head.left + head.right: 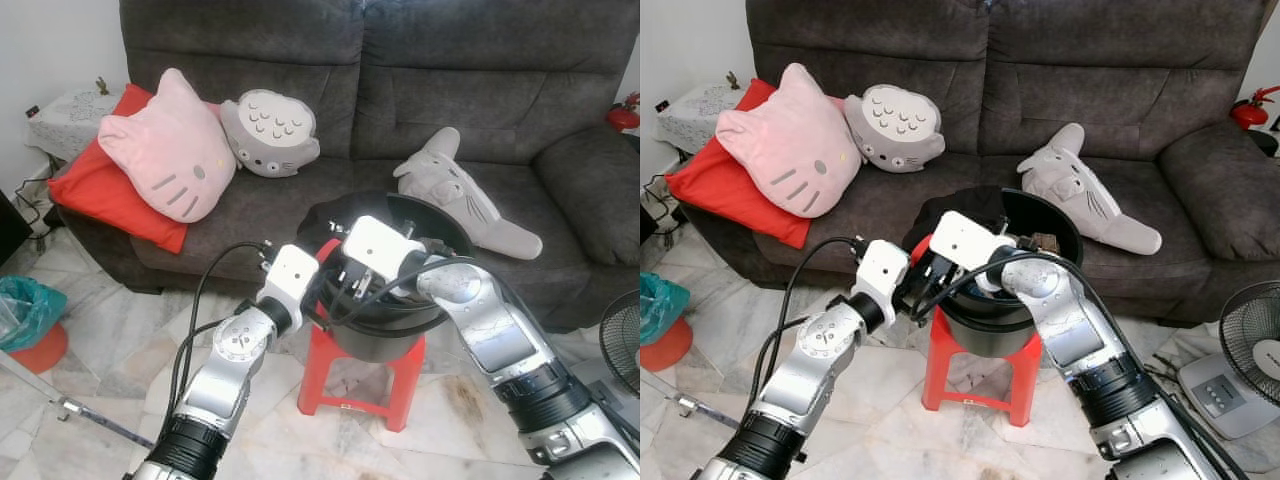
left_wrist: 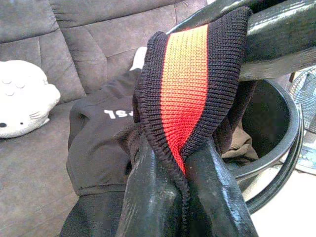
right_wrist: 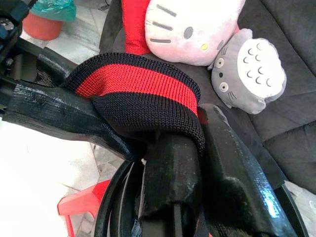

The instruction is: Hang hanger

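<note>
Both grippers met over the near-left rim of the black bucket, which stood on a red plastic stool just in front of the grey sofa.

The left gripper had its two fingers pinched together on the ribbed, red-striped cuff of a black garment. The right gripper was likewise clamped on that same knit band. Holding it from two sides probably served to spread the fabric as it came out of the bucket, so it could be dressed onto a hanger. No hanger could be made out, so the task's own thing could not be placed.

By count:
- One bucket, one stool.
- Three plush cushions on the sofa: a pink cat face, a grey round one, a pale long-eared one.
- One red pillow under the pink cushion.
</note>
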### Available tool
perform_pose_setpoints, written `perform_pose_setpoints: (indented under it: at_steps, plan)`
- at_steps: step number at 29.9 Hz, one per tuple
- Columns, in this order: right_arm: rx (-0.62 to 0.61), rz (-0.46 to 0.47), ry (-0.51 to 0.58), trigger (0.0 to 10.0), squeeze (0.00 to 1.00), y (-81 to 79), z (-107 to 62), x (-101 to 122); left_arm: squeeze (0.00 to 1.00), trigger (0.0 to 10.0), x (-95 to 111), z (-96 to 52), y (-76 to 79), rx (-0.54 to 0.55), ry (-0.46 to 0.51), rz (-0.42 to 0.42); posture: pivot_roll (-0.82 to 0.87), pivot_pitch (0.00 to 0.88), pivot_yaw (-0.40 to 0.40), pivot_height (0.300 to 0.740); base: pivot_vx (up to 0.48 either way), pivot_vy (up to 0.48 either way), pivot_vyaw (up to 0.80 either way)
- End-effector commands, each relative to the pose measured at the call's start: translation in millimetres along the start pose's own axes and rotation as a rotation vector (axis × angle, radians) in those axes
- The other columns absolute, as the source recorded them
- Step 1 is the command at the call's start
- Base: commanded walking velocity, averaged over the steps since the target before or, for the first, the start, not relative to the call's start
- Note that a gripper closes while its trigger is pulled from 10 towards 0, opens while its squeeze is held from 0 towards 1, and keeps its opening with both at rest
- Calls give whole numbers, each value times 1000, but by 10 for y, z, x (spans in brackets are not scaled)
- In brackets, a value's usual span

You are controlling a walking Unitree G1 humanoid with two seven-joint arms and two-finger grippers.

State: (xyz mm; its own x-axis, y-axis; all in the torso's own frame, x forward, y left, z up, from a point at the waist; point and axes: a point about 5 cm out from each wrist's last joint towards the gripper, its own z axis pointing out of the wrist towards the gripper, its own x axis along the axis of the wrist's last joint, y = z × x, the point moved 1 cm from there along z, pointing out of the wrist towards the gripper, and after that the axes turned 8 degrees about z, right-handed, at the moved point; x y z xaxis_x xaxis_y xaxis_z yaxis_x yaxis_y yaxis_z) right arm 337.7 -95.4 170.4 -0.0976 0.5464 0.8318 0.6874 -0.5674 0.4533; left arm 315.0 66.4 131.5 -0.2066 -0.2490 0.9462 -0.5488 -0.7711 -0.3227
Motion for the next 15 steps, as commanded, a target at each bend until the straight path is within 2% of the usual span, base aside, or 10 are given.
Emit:
perform_pose_setpoints:
  at_steps: [1, 3, 4, 8, 9, 15]
  plan:
    - [-13, -3, 18, 10000, 820, 12, -37, 24, 0, 0, 13, -5, -16, 3, 11, 9, -76, 0, -3, 740, 0, 0, 0]
    - [-13, -3, 17, 10000, 820, 7, -39, 18, 0, 0, 14, -4, -17, 3, 12, 10, -76, 0, -3, 740, 0, 0, 0]
    - [-15, 0, 15, 10000, 1000, 5, -40, 11, 0, 0, 15, -4, -18, 5, 12, 9, -76, 0, -3, 740, 0, 0, 0]
    - [-24, 1, 0, 10000, 965, 2, -44, -19, 0, 0, 27, 1, -26, 8, 15, 7, -77, 0, -4, 740, 0, 0, 0]
    - [-25, -5, -17, 10000, 0, -8, -47, -57, 0, 0, 32, 4, -28, 10, 16, 9, -77, 0, -4, 740, 0, 0, 0]
    - [-26, 12, -58, 10000, 0, -50, -61, -171, 0, 0, 39, 3, -41, 15, 17, 4, -75, 0, -4, 740, 0, 0, 0]
